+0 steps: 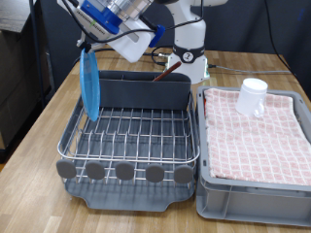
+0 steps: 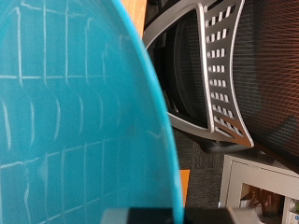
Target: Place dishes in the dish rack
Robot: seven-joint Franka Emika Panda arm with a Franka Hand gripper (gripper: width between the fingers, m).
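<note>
My gripper (image 1: pixel 87 46) is shut on the top edge of the round light-blue plate (image 1: pixel 89 85). It holds the plate upright on its edge at the exterior view's left side of the silver wire dish rack (image 1: pixel 136 136), with the lower edge down at the wires. In the wrist view the plate (image 2: pixel 75 112) fills most of the picture. The small white cup (image 1: pixel 253 96) stands on the checked cloth in the grey crate (image 1: pixel 255 194). The dark reddish-brown wooden spoon (image 1: pixel 166 68) leans out of the tall grey caddy (image 1: pixel 146 89) at the back of the rack.
The crate with the red-and-white checked cloth (image 1: pixel 258 136) sits right beside the rack, at the exterior view's right. The robot's base (image 1: pixel 190 49) stands behind the caddy. Both rest on a wooden table (image 1: pixel 39 136). An office chair (image 2: pixel 215 75) shows beyond the plate in the wrist view.
</note>
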